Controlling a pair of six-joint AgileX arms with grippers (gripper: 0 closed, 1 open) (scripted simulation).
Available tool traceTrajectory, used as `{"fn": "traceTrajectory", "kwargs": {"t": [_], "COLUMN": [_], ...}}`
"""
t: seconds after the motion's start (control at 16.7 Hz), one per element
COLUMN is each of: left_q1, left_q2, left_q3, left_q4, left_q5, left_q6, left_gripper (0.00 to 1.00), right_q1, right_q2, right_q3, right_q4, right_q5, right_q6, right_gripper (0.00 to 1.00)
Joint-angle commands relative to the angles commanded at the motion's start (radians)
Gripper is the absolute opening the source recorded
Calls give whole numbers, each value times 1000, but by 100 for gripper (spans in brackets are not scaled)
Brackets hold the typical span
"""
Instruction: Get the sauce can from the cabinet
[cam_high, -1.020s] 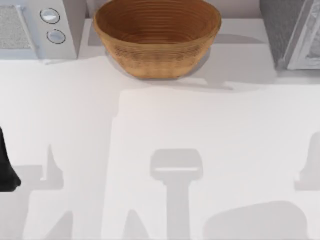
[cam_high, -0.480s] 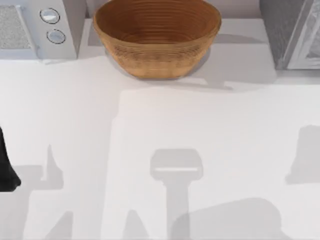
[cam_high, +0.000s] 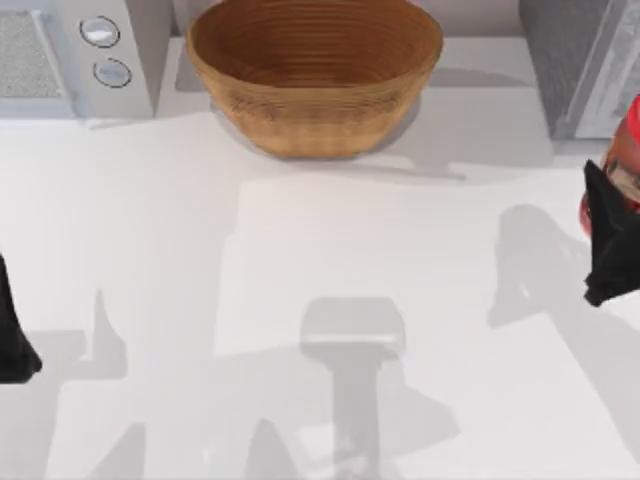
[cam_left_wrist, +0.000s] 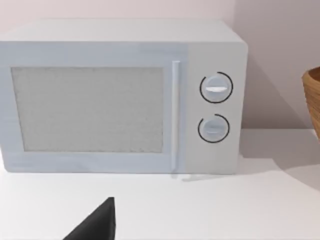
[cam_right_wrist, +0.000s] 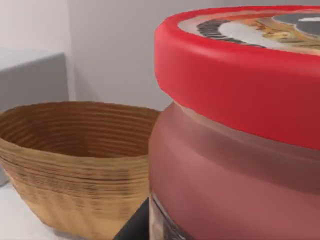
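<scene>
At the worktop's (cam_high: 330, 250) right edge, well to the right of the basket (cam_high: 314, 75), you see the right tool (cam_high: 608, 240) closed on one sauce can (cam_high: 627, 150), which it holds off the surface. From the right wrist camera, the sauce can (cam_right_wrist: 240, 130) sits close to the lens, red lid uppermost, with the one basket (cam_right_wrist: 70, 160) beyond it. Well left of the basket, at the worktop's left edge, your left tool (cam_high: 12, 335) is parked; you cannot tell how its fingers stand. Count one microwave (cam_high: 80, 55) just left of the basket, with two round dials (cam_left_wrist: 216, 88), and one grey cabinet (cam_high: 585, 65) to the basket's right.
</scene>
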Motion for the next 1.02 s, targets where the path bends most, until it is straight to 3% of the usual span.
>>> {"fn": "traceTrajectory", "kwargs": {"t": [0.6,1.02], "left_q1": [0,0], "left_q2": [0,0], "left_q3": [0,0], "left_q4": [0,0], "left_q5": [0,0], "left_q6": [0,0], "left_gripper": [100,100], "right_q1": [367,449], "right_q2": [970,1171], "right_q3": [184,237], "right_q4": [728,891], "right_q5": [40,48], "right_q6": [3,0], "right_gripper": [0,0]}}
